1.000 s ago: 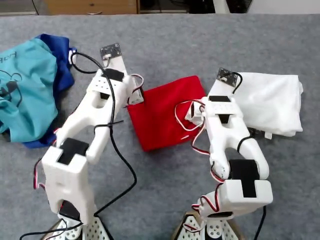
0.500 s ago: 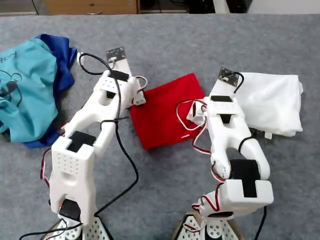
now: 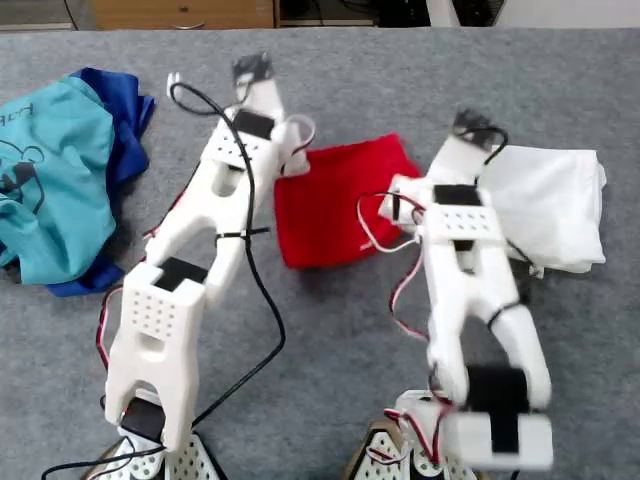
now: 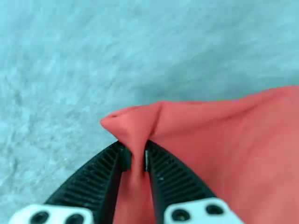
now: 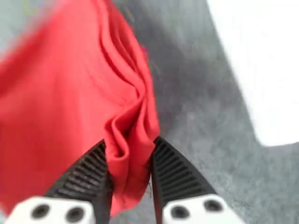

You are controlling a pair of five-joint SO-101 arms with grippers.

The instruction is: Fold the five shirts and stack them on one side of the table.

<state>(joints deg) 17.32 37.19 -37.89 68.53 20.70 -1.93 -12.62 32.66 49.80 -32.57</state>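
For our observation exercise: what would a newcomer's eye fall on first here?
The red shirt mid-table, pinched at opposite edges by the left gripper and right gripper. A folded white shirt lies beside the right arm; a teal shirt covers a blue shirt past the left arm.

Passing room over grey table [image 3: 400,80] beyond red shirt [image 3: 335,200], white shirt [image 3: 550,205] just beside it, teal-and-blue heap [image 3: 60,180] well apart

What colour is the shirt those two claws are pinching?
Plain red. The red shirt shows best in the high view.
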